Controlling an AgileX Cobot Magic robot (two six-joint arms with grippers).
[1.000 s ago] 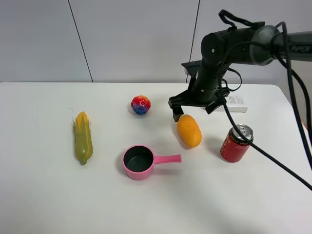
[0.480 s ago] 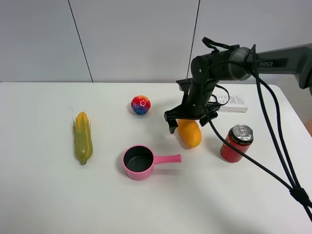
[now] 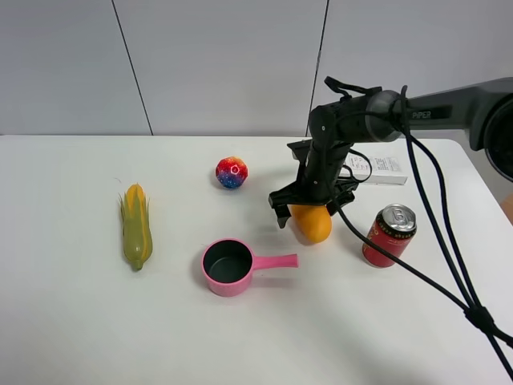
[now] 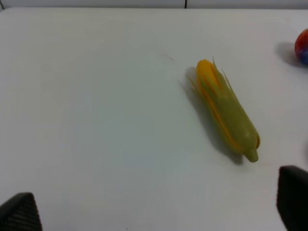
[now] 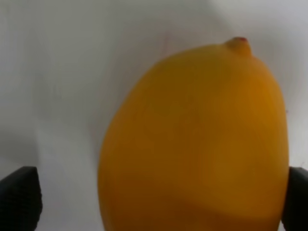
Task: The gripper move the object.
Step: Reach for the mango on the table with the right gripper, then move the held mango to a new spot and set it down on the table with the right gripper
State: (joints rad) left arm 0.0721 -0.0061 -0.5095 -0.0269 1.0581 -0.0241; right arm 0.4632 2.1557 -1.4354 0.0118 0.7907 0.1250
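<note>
On the desk (image 3: 80,321) between the pink pan (image 3: 228,265) and the soda can (image 3: 388,236), you have the right gripper (image 3: 307,215) straddling the orange mango (image 3: 313,226), jaws spread wide, a gap showing on one side.

The orange-yellow oval fruit (image 3: 313,226) is flanked by the red soda can (image 3: 389,235) near its right and by the pink saucepan (image 3: 228,266) at its front left, whose handle ends just before it, while the multicoloured ball (image 3: 231,172) and a flat white box (image 3: 383,169) are set apart behind. Bare white table (image 3: 361,321) is left open along the whole front and between the saucepan and the yellow-green corn cob (image 3: 136,225). A strip of table is seen between the fruit and one finger (image 5: 19,199) of the right gripper (image 5: 159,211); the other finger is at the fruit's edge.
</note>
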